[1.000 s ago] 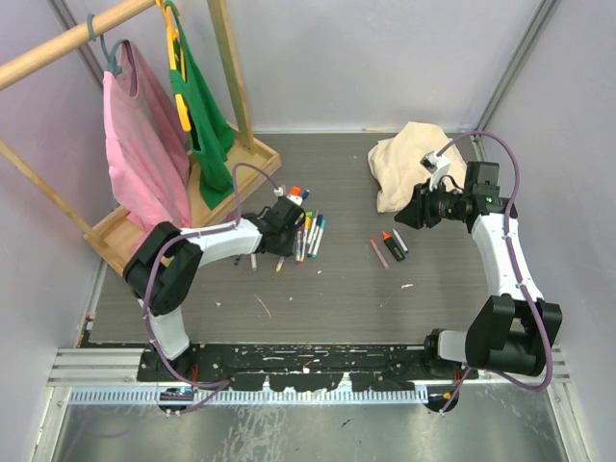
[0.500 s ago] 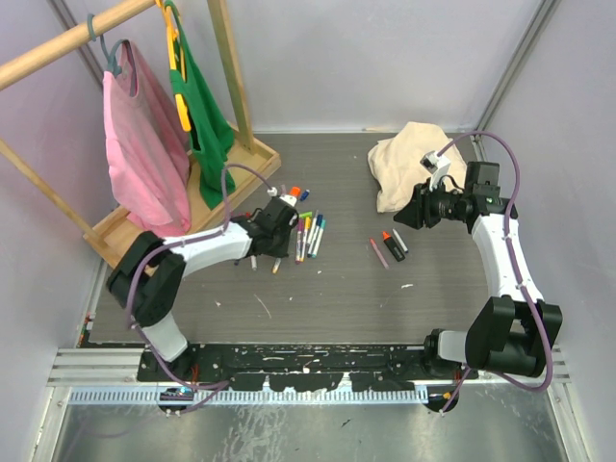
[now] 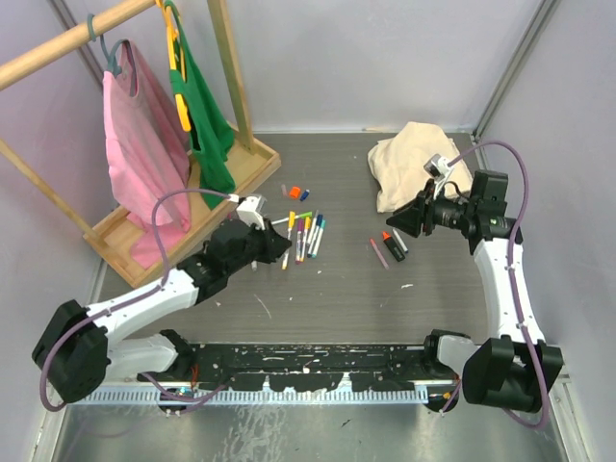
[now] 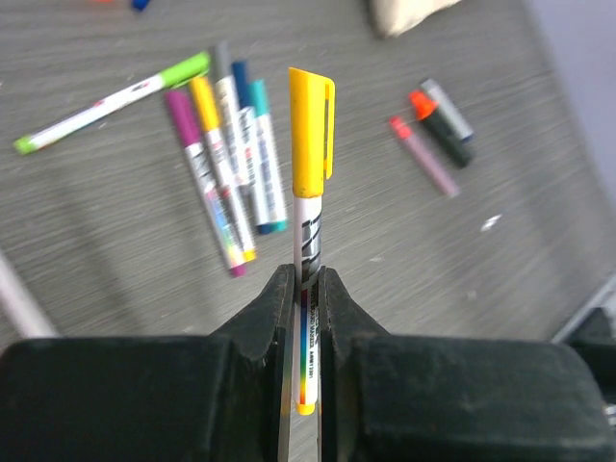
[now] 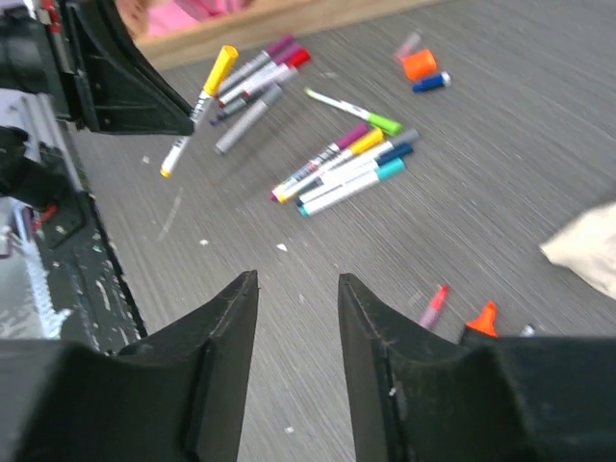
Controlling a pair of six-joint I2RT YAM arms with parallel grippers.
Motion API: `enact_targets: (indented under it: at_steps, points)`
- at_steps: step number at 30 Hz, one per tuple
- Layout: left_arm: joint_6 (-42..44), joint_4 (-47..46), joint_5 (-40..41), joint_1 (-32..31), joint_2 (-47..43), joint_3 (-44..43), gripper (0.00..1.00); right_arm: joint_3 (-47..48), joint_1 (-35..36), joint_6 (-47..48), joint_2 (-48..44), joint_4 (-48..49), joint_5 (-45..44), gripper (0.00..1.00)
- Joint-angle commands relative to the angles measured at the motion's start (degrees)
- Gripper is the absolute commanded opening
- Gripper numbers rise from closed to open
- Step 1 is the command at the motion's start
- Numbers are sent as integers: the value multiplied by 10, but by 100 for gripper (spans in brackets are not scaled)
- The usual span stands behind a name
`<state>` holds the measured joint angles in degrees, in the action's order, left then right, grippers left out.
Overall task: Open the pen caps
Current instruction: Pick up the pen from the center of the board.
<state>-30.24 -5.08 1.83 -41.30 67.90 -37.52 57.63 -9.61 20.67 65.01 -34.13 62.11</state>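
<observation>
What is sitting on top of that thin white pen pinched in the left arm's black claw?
A yellow plastic cap with a clip, fully seated on the thin white pen held in the left gripper. The writing tip beneath the cap is covered and cannot be seen.

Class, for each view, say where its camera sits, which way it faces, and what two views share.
Top external: high behind the robot, looking down on the table, with left gripper and right gripper in view.
Left wrist: on the left arm, looking along its fingers clamping the yellow-capped pen.
Right wrist: on the right arm, facing across the table between its open fingers.
Shared: both wrist views show that pen.
</observation>
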Motion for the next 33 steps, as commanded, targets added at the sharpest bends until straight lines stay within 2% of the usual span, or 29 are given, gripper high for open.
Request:
enact_targets:
  at_steps: [1, 4, 8, 13, 16, 18, 21, 23, 28, 33]
  points:
    - [-65, -245, -38, -17, -49, 51, 0, -42, -3, -69, -40, 109, 103, 46]
    - [-77, -331, -38, -40, -51, 74, 0, -83, 0, -101, -55, 173, 164, 49]
    - [-80, -447, -22, -81, -29, 86, 0, -100, 18, -91, -72, 198, 203, 55]
    - [-54, -548, 14, -133, 16, 84, 0, -102, 58, -80, -73, 199, 198, 57]
    - [-25, -592, 43, -163, 52, 73, 0, -101, 78, -104, -67, 213, 179, 58]
    - [-17, -633, 51, -172, 91, 64, 0, -112, 86, -169, -66, 272, 158, 59]
    - [-16, -708, 58, -180, 143, 45, 0, -164, 96, -324, -72, 429, 145, 64]
    - [-19, -745, 59, -183, 180, 31, 0, -188, 108, -392, -76, 508, 140, 69]
    - [-15, -768, 63, -197, 235, -13, 0, -199, 145, -400, -73, 534, 133, 71]
    - [-5, -768, 81, -200, 235, -23, 0, -194, 151, -385, -74, 518, 134, 71]
